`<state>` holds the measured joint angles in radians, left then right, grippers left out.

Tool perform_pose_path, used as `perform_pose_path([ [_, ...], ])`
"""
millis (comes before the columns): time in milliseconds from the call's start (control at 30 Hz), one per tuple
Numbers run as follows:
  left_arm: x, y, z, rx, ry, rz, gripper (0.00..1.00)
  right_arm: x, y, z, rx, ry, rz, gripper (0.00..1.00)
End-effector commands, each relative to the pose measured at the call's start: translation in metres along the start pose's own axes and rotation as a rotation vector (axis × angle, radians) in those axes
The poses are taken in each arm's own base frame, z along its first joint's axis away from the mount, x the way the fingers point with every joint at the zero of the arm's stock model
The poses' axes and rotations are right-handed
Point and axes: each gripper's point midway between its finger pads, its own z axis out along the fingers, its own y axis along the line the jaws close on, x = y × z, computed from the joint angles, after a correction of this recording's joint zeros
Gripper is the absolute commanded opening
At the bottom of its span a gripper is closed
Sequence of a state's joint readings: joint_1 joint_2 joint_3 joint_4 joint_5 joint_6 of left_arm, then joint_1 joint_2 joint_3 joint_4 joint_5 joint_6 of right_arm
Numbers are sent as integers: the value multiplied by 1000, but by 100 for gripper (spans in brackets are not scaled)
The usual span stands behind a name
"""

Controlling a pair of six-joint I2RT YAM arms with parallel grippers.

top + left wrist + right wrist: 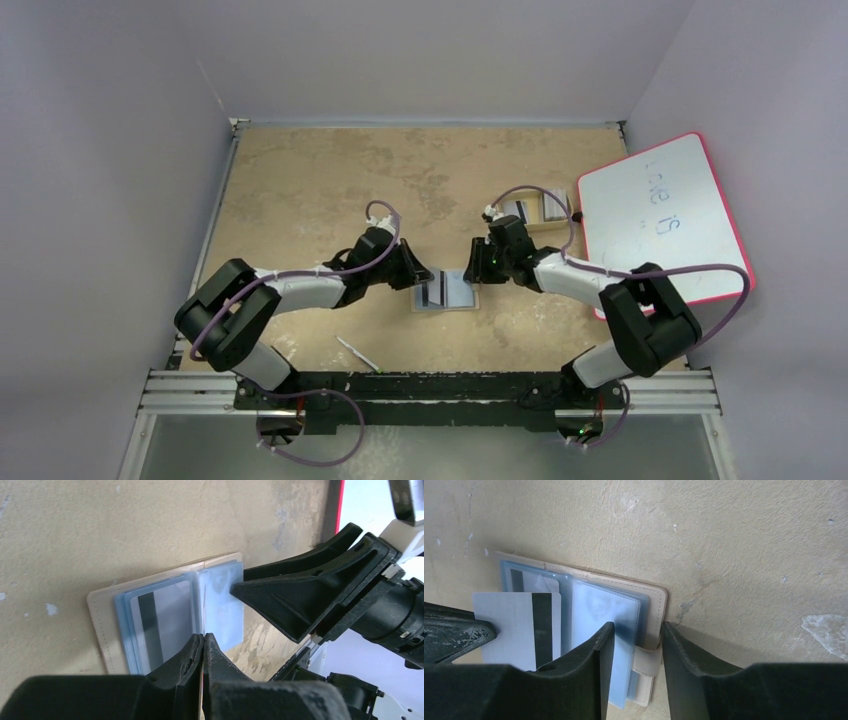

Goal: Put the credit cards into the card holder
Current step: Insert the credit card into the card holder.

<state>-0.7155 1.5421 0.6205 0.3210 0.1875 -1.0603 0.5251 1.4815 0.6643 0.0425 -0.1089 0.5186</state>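
The card holder [462,290] lies open on the table between both grippers, tan with blue-grey pockets [107,625] [654,592]. One credit card [160,620] with a dark stripe sits in its left pocket. My left gripper [204,636] [418,278] is shut on another credit card [514,630], pale with a dark stripe, held on edge over the holder's left half. My right gripper [638,626] [472,268] is open. Its jaws straddle the holder's right edge and the snap tab [646,662], with one finger on the blue pocket.
A pink-edged whiteboard [665,220] lies at the right. A beige tray [532,211] holding pale cards sits just behind my right gripper. A thin white strip [357,353] lies near the front edge by the left arm.
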Motion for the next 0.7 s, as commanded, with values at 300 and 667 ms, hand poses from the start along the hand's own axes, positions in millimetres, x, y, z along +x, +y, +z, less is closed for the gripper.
perform_pose_path([
  [300, -3, 2, -3, 24, -16, 19, 0, 5, -2, 9, 68, 9, -26, 30],
  [667, 7, 11, -4, 3, -1, -122, 0, 12, -1, 10, 70, 14, -21, 31],
])
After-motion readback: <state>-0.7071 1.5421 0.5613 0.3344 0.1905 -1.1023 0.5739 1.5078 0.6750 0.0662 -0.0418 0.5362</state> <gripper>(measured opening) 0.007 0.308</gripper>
